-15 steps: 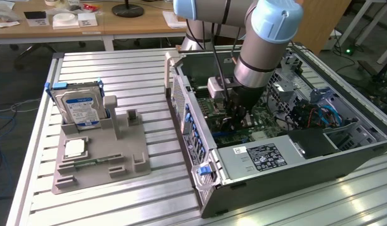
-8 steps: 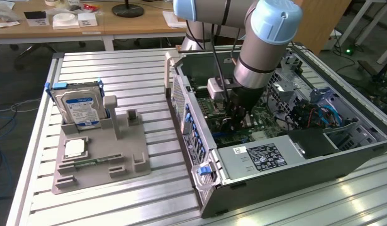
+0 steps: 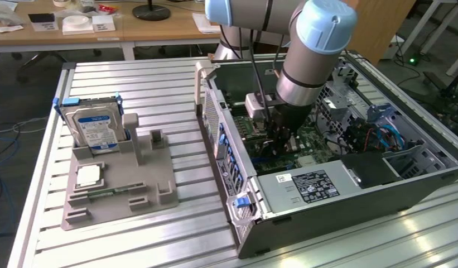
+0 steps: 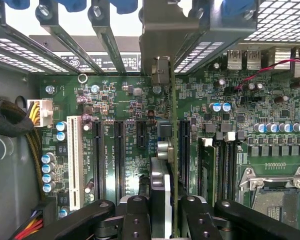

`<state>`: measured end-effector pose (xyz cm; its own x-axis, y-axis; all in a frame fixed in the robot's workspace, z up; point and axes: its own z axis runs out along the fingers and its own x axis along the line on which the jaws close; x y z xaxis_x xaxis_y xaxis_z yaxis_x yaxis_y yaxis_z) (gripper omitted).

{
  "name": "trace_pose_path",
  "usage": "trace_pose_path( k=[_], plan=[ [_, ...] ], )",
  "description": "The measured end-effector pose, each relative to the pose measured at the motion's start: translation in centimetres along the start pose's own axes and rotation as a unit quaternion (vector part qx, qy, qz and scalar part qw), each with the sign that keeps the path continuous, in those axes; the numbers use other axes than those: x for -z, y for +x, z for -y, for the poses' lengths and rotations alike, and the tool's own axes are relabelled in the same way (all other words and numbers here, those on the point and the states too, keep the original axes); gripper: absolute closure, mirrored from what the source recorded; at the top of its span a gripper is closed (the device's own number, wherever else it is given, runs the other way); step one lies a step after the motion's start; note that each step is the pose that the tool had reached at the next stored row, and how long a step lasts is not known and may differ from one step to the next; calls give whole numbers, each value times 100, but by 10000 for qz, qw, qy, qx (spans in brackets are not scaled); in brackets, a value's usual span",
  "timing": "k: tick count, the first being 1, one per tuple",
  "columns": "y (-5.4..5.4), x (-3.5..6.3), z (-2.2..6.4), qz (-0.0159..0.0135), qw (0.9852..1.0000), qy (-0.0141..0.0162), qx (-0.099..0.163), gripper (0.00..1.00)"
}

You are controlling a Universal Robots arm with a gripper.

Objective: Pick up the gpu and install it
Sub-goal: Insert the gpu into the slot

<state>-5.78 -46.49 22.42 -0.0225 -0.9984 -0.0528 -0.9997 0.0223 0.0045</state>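
Seating the gpu (image 4: 173, 150) looks like the step in hand. At the centre of the exterior view, inside the computer case (image 3: 213, 111), the gripper (image 4: 166, 212) is clamped on the gpu, holding it edge-on over the motherboard (image 4: 115, 100) slots (image 4: 119, 150). Finishing calls for its edge to line up squarely with one slot. Whether its connector sits in a slot is hidden.

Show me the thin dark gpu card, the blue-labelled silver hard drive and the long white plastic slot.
thin dark gpu card (image 4: 162, 192), wrist view, its body
blue-labelled silver hard drive (image 3: 95, 127), exterior view, its blue label
long white plastic slot (image 4: 74, 160), wrist view, its middle
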Motion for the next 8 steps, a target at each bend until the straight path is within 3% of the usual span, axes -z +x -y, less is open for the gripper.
trace_pose_path(
  k=[8],
  plan=[
    [-1, -7, -6, 3, 10000, 4, 0, 72]
  ],
)
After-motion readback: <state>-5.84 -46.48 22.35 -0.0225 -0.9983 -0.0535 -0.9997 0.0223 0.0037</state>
